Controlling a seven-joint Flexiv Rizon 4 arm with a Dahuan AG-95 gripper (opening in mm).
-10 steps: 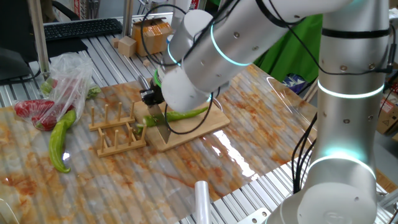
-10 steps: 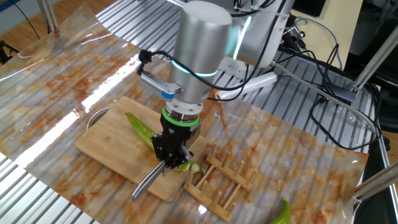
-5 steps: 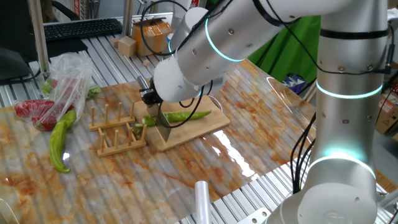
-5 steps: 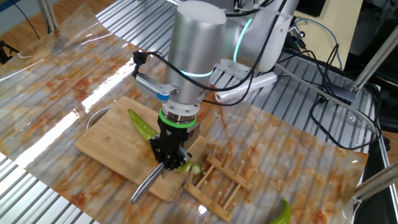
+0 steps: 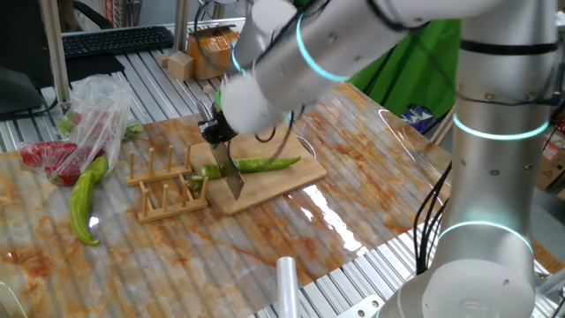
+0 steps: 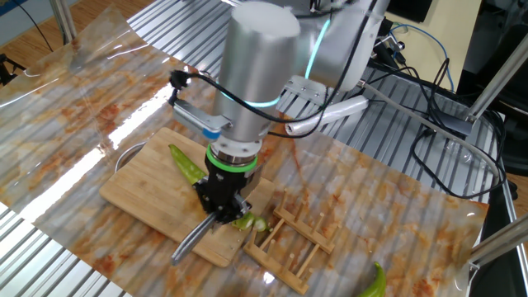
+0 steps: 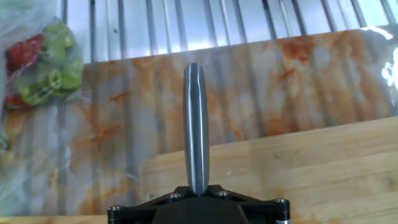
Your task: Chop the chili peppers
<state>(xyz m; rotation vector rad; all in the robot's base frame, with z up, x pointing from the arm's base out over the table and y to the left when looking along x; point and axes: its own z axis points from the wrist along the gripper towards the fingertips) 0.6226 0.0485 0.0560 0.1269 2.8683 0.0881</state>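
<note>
One fixed view: pincer (image 5: pixel 218 141) pinching a knife (image 5: pixel 231 175), blade down on the cutting board (image 5: pixel 287 179); the chili pepper (image 5: pixel 260 164) lies just past the blade, mostly whole.
The other fixed view: short cut chunks (image 6: pixel 252 221) sit right beside the pincer (image 6: pixel 217 213), near the wooden rack (image 6: pixel 293 244); the long remainder stretches away behind it.
Hand view: knife handle (image 7: pixel 196 137) clamped between the jaws; no chili visible on the board.
Progress: judged early, only an end chopped, most left.

Ribbed aluminium table (image 5: pixel 168 75) under a glossy orange-marbled sheet (image 6: pixel 99 91); behind the end effector: keyboard (image 5: pixel 115 40), cardboard box (image 5: pixel 216 49), green cloth (image 5: pixel 415 75).
</note>
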